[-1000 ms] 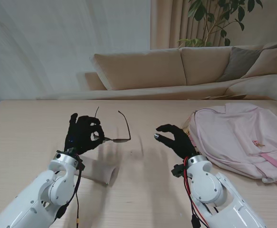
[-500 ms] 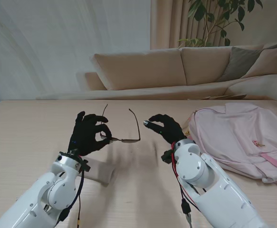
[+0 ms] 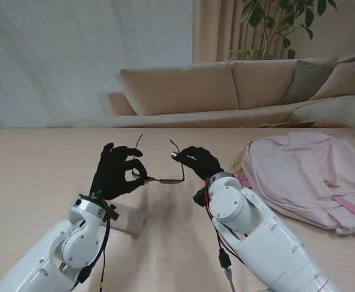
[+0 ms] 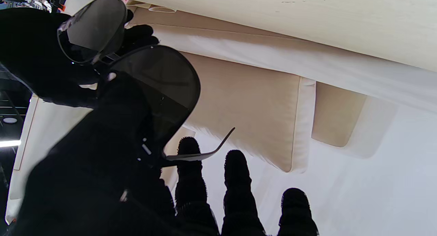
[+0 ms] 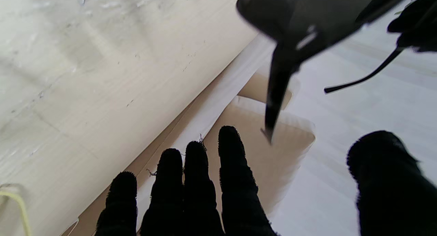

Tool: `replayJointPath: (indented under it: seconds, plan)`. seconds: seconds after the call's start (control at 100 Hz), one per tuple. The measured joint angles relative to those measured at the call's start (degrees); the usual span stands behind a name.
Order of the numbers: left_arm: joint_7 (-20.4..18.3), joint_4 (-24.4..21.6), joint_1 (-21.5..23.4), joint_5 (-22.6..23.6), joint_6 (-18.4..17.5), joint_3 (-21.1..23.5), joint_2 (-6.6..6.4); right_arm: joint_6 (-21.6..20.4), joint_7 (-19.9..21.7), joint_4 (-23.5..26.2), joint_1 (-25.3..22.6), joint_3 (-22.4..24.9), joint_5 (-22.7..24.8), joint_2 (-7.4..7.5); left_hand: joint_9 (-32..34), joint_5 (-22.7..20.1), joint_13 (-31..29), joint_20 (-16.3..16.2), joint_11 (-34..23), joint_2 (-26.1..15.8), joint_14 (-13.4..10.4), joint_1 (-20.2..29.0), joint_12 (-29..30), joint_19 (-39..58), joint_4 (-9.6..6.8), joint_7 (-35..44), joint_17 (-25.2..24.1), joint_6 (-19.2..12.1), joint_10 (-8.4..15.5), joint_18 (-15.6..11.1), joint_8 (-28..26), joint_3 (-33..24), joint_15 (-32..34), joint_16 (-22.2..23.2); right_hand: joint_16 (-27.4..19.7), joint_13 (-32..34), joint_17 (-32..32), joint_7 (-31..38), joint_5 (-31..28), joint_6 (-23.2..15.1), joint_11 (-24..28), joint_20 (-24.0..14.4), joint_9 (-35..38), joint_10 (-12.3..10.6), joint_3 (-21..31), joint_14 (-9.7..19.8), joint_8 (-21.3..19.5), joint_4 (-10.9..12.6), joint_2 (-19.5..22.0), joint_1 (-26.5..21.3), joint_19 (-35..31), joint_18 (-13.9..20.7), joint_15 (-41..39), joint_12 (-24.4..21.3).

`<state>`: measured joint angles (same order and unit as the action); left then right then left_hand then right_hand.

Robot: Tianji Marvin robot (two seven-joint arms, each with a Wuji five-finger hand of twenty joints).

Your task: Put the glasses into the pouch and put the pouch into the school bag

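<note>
Nearest me, the pouch (image 3: 127,220) lies flat on the desk (image 3: 37,176), half hidden by the left forearm. Just beyond, the left hand (image 3: 115,173) pinches the glasses (image 3: 164,173) in mid-air. The right hand (image 3: 195,161), fingers spread and empty, has swept in to the far temple arm, likely to fold it. Far right, the school bag (image 3: 311,176) looks closed.

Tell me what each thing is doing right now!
glasses: arms unfolded, held up off the table.
left hand: pinching the glasses.
right hand: open, fingers by the glasses' other arm.
school bag: lying flat.
pouch: lying on the table, mostly hidden.
</note>
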<state>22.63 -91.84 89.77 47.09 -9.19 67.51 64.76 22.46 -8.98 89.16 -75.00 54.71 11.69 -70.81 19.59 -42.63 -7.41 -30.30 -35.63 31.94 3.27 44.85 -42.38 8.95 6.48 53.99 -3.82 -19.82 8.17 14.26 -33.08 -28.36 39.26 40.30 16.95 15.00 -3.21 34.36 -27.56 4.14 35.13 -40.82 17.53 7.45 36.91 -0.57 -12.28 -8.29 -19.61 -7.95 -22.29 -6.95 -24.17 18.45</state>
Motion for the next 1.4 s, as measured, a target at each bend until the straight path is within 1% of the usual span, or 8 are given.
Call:
replayJointPath:
  seconds: [0.4, 0.54, 0.76, 0.83, 0.98, 1.15, 1.28, 1.4]
  plan:
    - [-0.6, 0.6, -1.1, -1.0, 0.0, -0.9, 0.14, -3.8, 3.5, 1.4, 0.7, -3.7, 4.7, 1.51, -0.7, 0.0, 0.0, 1.0, 1.2, 0.0, 0.0, -0.1, 1.4, 0.4, 0.20, -0.7, 0.0, 0.0, 0.0, 0.0, -1.2, -0.5, -1.6, -0.9, 0.0, 0.0, -0.5, 0.6, -0.2, -3.9, 0.1, -1.2, 0.1, -0.4, 0.1, 0.4, 0.0, 0.0, 2.0, -0.1, 0.0, 0.2, 0.0, 0.0]
    - [-0.6, 0.7, -1.2, -1.2, 0.0, -1.1, 0.17, -8.9, 8.9, 1.5, 1.8, -5.5, 7.0, 2.93, -1.5, 0.0, 0.0, 1.6, 2.1, 0.0, 0.0, -0.1, 2.1, 0.5, 0.19, -0.8, 0.0, 0.0, 0.0, 0.0, -1.3, -0.5, -2.3, -1.6, 0.0, 0.0, -1.2, 1.3, 0.1, -5.8, 0.1, -1.7, 0.0, -0.6, 0.0, 0.7, 0.0, -0.2, 2.8, 0.8, 0.0, 0.4, 0.0, 0.0]
    - [-0.9, 0.9, -1.3, -1.7, 0.0, -1.0, 0.26, -10.7, 8.3, 1.8, 1.9, -6.2, 5.8, 3.24, -2.2, 0.0, 0.0, 2.2, 4.4, 0.0, 0.0, -0.1, 5.7, 0.5, 0.20, -0.8, 0.0, 0.0, 0.0, 0.0, -1.4, -0.5, -5.5, -3.2, 0.0, 0.0, -1.2, 1.4, 0.1, -6.5, 0.1, -1.9, 0.0, -1.2, 0.0, 1.2, 0.0, -0.3, 3.4, 1.7, 0.0, 0.5, 0.0, 0.0]
    - [-1.3, 0.6, -1.1, -1.8, 0.0, -0.8, 0.27, -11.0, 6.8, 1.8, 1.7, -6.2, 7.7, 3.11, -2.4, 0.0, 0.0, 2.4, 6.5, 0.0, 0.0, -0.5, 9.1, 0.5, 0.20, -1.4, 0.0, -0.7, 0.1, 0.0, -2.2, -0.5, -8.6, -5.5, 0.0, 0.0, -1.2, 2.2, 0.0, -6.5, 0.2, -2.1, 0.0, -1.2, 0.0, 1.2, 0.0, -0.3, 3.4, 1.7, 0.0, 0.5, 0.0, 0.0]
    - [-3.9, -0.6, -0.1, -6.6, -1.2, 0.5, 0.38, -11.8, -5.5, 0.5, 0.4, -4.0, 9.0, 0.94, -3.7, -1.3, 0.8, 4.0, 16.6, 2.8, 0.0, -2.3, 21.3, 0.5, 1.68, -3.1, 0.0, -3.1, 0.0, 0.0, -4.2, -4.5, -24.2, -15.5, 0.0, 0.0, -0.9, 3.4, -0.2, -6.7, 1.5, -2.7, 0.0, -1.2, 0.0, 1.2, -0.9, -0.3, 3.4, 1.7, 0.0, 0.5, -1.0, 0.0]
    - [-7.8, -1.2, 0.1, -9.1, -4.9, 1.2, 0.36, -13.1, -4.3, -0.5, 1.0, -1.2, 8.0, 0.20, -5.4, -2.6, 3.1, 7.3, 24.1, 4.7, -0.6, -2.9, 29.7, 0.5, 3.26, -4.0, 0.1, -5.3, -0.1, -1.0, -5.6, -6.2, -34.4, -19.8, 0.6, 0.0, -0.9, 3.6, -0.3, -11.6, 2.4, -2.8, -1.3, -1.2, 0.0, 1.2, -1.0, -0.3, 3.4, 1.7, 0.0, 0.5, -1.9, 0.0]
    - [-12.5, -1.4, -0.6, -17.0, -6.8, 0.1, 0.15, -13.7, -4.8, -1.7, 2.6, -0.7, 4.8, 0.08, -5.9, -3.1, 3.6, 9.2, 26.4, 5.2, -1.2, -2.9, 32.3, 0.0, 3.28, -4.2, 0.2, -5.5, -0.1, -1.6, -5.6, -6.8, -37.2, -23.1, 0.6, 0.0, -0.6, 3.6, -0.3, -15.3, 2.3, -2.8, -1.8, -2.0, 0.0, 1.5, -1.0, -0.3, 3.4, 1.7, 0.0, 0.5, -1.9, 0.0]
    - [-13.2, -1.5, -1.4, -15.4, -7.3, -0.8, 0.05, -14.0, -5.0, -3.5, 4.6, -0.5, 3.4, -0.32, -5.9, -3.1, 3.6, 9.6, 26.9, 5.2, -1.3, -2.9, 32.5, 0.0, 3.29, -4.2, 0.2, -5.9, -0.1, -2.3, -5.6, -6.8, -37.3, -24.1, 0.6, 0.0, -0.6, 3.6, -0.3, -17.2, 2.2, -2.8, -2.2, -3.2, 0.1, 2.3, -1.0, -0.3, 3.4, 1.7, 0.0, 0.6, -1.9, 0.0]
